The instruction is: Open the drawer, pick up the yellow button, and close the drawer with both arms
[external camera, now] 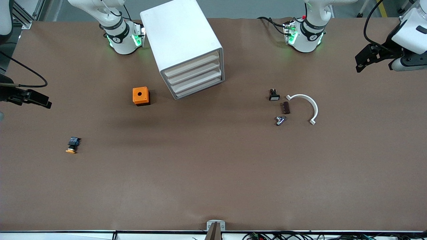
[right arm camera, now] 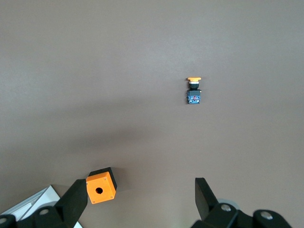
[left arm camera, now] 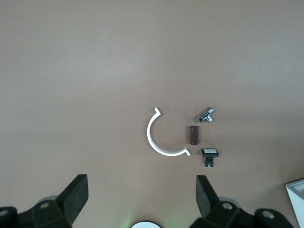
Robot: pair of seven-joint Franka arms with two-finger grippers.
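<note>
Front view, going left to right: the right gripper [external camera: 36, 99] is hanging spread wide over the table's [external camera: 213, 173] right-arm end. The button [external camera: 72, 145] is lying on the table, not in the drawer [external camera: 191, 65], which is sitting shut in the cabinet [external camera: 182, 43]. Small, light and rigid, the button probably wants pinching across its dark body. The left gripper [external camera: 367, 60] is waiting, spread and empty.

Brown table [external camera: 213, 173] fills frame; grey floor strip along top edge; cables [external camera: 283, 236] along bottom edge.
</note>
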